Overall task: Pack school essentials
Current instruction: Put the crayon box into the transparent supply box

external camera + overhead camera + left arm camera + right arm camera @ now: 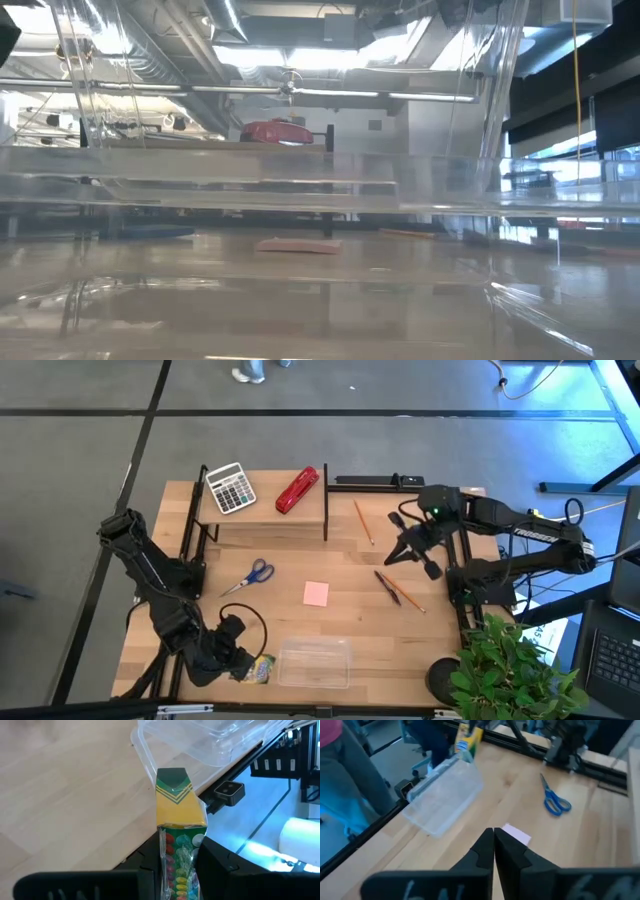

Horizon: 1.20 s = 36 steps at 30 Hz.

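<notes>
One item is in hand: your left gripper [177, 870], at the desk's near left corner, has its jaws clamped on the yellow-and-green crayon box [175, 805], held just beside the rim of the clear plastic container [314, 663], not yet over it. Your right gripper [493, 845] hovers above the desk's right half with its jaws together and nothing between them.

Nothing appears packed: seen from above, the container looks bare inside. Outward from it, the pink sticky-note pad [316, 594] lies at mid-desk, the blue-handled scissors [250, 576] to its left, the dark pen [386, 587] and a thin orange pencil [408, 596] crossing to its right, and a second orange pencil [363, 522] farther back. On the raised shelf [262, 512] at the rear sit a calculator [230, 488] and a red stapler [297, 491].

By this reading, you are at the first placement; the crayon box awaits release, and five desk items are left to pack.
</notes>
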Tool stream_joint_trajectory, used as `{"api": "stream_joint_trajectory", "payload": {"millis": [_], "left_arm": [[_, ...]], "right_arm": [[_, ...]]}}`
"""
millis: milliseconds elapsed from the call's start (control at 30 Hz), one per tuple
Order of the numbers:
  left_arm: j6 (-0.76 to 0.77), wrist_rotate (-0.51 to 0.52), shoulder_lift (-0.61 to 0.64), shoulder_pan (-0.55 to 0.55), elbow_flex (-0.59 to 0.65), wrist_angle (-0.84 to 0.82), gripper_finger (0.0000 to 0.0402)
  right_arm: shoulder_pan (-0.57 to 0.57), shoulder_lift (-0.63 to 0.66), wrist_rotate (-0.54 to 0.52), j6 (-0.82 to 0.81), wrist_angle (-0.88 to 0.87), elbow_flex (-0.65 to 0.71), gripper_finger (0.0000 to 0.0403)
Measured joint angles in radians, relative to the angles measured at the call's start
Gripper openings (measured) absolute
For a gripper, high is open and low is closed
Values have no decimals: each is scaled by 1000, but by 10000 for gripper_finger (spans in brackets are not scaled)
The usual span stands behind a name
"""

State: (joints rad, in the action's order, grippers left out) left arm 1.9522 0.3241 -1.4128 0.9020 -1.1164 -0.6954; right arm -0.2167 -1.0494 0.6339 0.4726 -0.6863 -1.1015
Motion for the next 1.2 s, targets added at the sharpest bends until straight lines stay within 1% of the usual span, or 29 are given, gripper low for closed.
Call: {"api": "stream_joint_trajectory", "payload": {"millis": [67,267,333,433,533,733,900,1067,1200], "left_arm": [[-1,1,0,0,0,1,82],[-18,5,-1,0,0,2,82],[-21,8,-1,0,0,2,82],[-26,26,-1,0,0,4,82],[-28,58,-1,0,0,21,82],[-44,108,-8,0,0,53,82],[-59,127,-11,-1,0,106,82],[-59,132,-28,-10,0,155,82],[-77,130,-78,-14,0,256,82]], "right_arm": [[37,-8,-24,-4,30,0,16],[107,-40,-214,-74,76,0,16],[110,-53,-254,-105,89,0,16],[111,-68,-255,-135,94,0,16],[117,-93,-227,-139,95,0,16],[172,-184,-212,-140,100,0,16],[214,-242,-212,-139,100,0,16],[236,-264,-213,-139,100,0,16],[235,-266,-214,-139,101,0,16]]}}
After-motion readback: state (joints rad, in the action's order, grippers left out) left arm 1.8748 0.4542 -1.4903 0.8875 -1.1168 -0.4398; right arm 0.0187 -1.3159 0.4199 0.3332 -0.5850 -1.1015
